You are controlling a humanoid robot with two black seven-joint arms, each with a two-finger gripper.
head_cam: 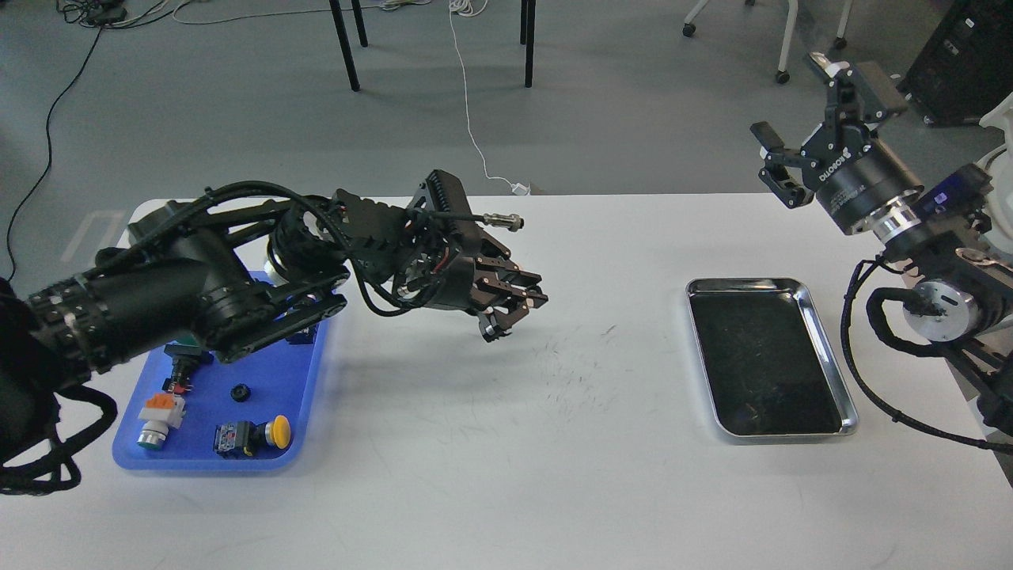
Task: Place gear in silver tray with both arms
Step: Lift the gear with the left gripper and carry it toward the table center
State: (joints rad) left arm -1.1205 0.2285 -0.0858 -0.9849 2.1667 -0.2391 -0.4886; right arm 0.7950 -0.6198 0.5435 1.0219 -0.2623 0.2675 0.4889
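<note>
The silver tray (pixel 830 348) lies empty on the right of the white table. My left gripper (pixel 510 318) hangs over the table's middle, left of the silver tray and well apart from it. Its fingers are dark and seen side-on, so I cannot tell whether they are open or hold anything. My right gripper (pixel 791 96) is open and empty, raised high beyond the table's far right edge, above and behind the silver tray. A small black ring-shaped part (pixel 240 391), perhaps the gear, lies in the blue tray.
The blue plastic tray (pixel 265 372) sits at the left under my left arm. It holds a yellow push-button (pixel 276 430), an orange-and-white switch (pixel 157 412) and other parts half hidden by the arm. Chair and table legs stand on the floor beyond the table.
</note>
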